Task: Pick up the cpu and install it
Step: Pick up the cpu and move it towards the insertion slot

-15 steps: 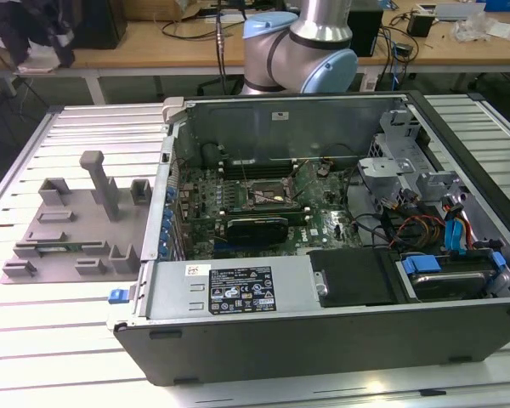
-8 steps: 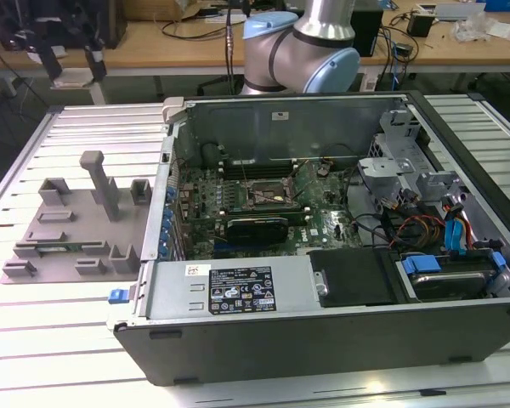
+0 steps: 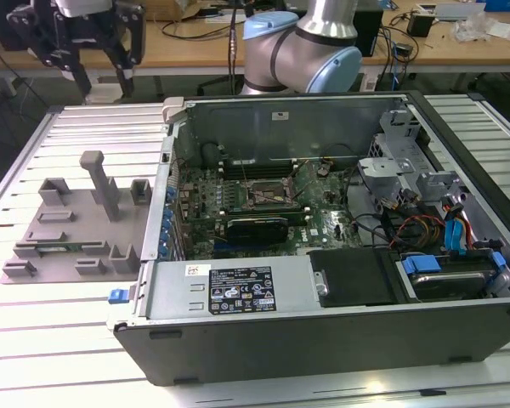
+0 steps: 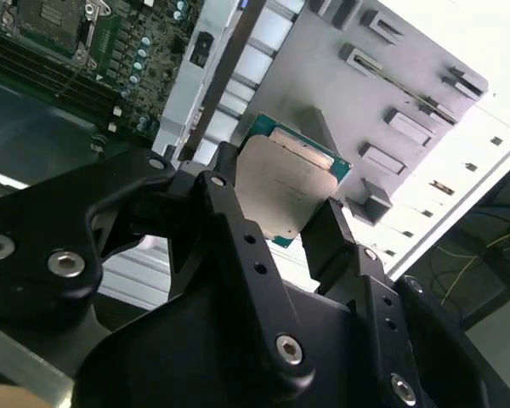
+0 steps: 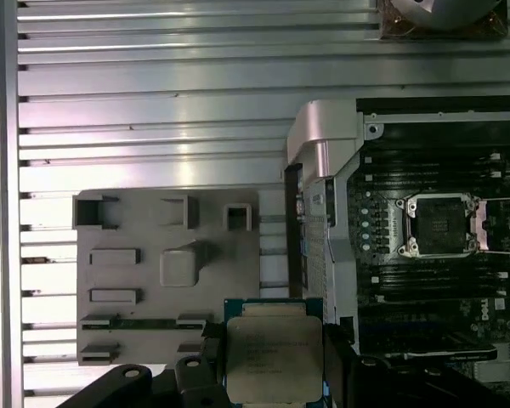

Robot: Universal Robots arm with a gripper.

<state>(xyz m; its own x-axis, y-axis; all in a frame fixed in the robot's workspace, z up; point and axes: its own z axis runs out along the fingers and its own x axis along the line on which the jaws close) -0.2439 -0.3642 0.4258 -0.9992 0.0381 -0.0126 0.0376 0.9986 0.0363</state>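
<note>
The cpu [image 4: 282,183] is a flat square chip with a silver metal top and a teal-green board edge. In both wrist views it sits between the two black fingers of my gripper [image 4: 280,202], which is shut on its opposite sides. The cpu [image 5: 274,357] hangs in the air above the slatted table, between the grey holder plate [image 5: 166,263] and the open computer case. The dark, metal-framed socket [image 5: 439,225] lies on the motherboard inside the case. In the exterior view my gripper [image 3: 102,75] is high above the table's far corner on that view's left.
The open computer case [image 3: 323,340] lies on its side with the motherboard, socket [image 3: 268,197], a black card [image 3: 257,226], drive bays and cables exposed. The grey holder plate [image 3: 68,229] with raised posts sits beside it. The arm's base [image 3: 302,51] stands behind the case.
</note>
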